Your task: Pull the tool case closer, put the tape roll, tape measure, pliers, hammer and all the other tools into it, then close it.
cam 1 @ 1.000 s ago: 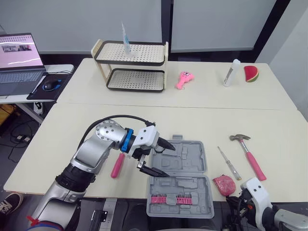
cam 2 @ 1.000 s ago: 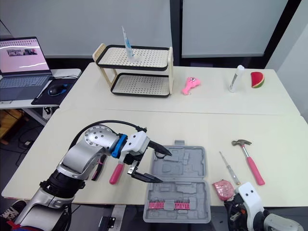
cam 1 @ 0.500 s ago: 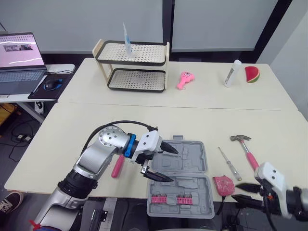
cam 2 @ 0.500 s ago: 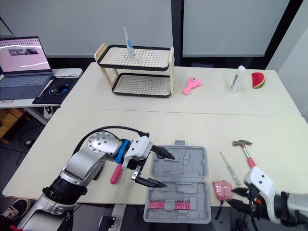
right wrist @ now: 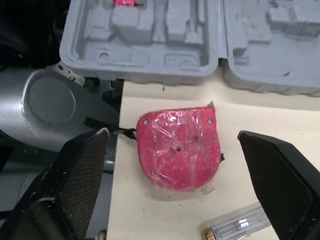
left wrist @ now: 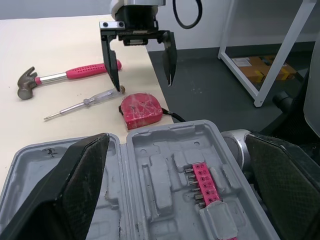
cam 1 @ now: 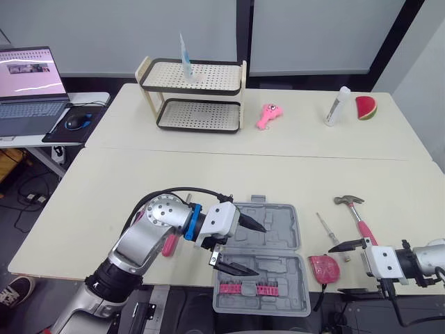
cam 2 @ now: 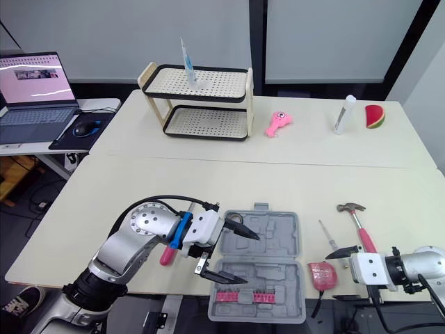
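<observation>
On the far bench (cam 1: 299, 142) stands a two-tier rack (cam 1: 192, 94) with perforated cream shelves, a slim pale tube (cam 1: 183, 59) upright on its top shelf. Beside the rack lies a pink toy (cam 1: 266, 115). Further right, a white bottle (cam 1: 335, 106) stands near a watermelon slice (cam 1: 363, 108). Off to the left, a side desk carries an open laptop (cam 1: 28, 90) and a mouse (cam 1: 73, 122) on a dark pad.

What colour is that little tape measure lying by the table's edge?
Pinkish red. The tape measure shows best in the right wrist view.
</observation>
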{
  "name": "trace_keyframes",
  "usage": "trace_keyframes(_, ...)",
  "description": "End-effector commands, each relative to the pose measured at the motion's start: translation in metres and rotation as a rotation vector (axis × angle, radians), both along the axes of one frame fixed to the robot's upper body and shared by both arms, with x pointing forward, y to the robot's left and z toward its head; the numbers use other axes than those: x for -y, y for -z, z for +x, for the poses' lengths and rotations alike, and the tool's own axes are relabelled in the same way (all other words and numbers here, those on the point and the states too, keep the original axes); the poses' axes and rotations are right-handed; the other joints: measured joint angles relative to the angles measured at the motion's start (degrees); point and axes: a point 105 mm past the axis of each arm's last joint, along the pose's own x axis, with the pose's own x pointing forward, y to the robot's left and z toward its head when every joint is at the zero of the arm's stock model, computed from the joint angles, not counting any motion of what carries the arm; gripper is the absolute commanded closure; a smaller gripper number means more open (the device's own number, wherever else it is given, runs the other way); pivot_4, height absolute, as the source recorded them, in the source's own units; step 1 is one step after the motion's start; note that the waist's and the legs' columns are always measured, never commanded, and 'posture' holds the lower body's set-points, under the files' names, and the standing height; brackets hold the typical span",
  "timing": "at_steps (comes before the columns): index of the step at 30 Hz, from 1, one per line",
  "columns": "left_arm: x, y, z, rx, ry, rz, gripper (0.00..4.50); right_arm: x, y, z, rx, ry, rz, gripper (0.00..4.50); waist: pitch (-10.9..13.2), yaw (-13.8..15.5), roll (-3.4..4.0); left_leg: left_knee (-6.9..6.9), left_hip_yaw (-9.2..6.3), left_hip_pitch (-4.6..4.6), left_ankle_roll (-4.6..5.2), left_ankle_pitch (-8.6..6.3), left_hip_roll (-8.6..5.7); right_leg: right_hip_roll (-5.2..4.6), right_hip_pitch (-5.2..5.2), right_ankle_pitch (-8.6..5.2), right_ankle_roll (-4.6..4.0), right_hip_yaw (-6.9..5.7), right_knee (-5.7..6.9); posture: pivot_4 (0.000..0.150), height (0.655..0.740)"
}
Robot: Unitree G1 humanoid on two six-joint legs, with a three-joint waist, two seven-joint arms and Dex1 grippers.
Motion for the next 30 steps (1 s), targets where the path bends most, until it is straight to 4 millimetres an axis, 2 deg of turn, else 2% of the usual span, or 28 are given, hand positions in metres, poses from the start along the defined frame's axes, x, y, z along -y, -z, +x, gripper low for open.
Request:
trace_keyframes(1,0.003,-0.007,-0.004,0.045,0.016,-0.02,0.0,-0.002,0.005,0.004,0.033,-0.024,-0.017,0.03,0.0,0.02,0.0,0.01,0.0,0.0,0.0,0.0,0.0,0.0,0.0,0.0,0.0,-0.01,0.0,0.15,0.74)
trace_keyframes(15,0.008,-0.012,-0.005,0.06,0.018,-0.02,0.0,-0.004,0.016,0.019,0.055,-0.034,-0.046,0.03,0.0,0.0,0.03,0.08,0.03,0.0,-0.01,0.01,0.01,0.0,0.01,0.0,0.0,0.0,0.0,0.15,0.74)
trace_keyframes(29,0.018,-0.021,-0.005,0.064,0.006,-0.018,0.0,-0.006,0.024,0.023,0.043,-0.086,-0.083,0.03,0.0,0.02,0.03,0.15,0.0,-0.03,-0.01,0.01,0.03,0.0,0.04,0.0,0.0,0.01,0.02,0.15,0.74)
trace_keyframes(30,0.018,-0.021,-0.005,0.065,0.003,-0.018,0.0,-0.008,0.024,0.023,0.039,-0.085,-0.076,0.2,0.0,0.02,0.03,0.15,0.0,-0.03,-0.02,0.01,0.03,0.0,0.04,0.0,0.0,0.01,0.02,0.15,0.74)
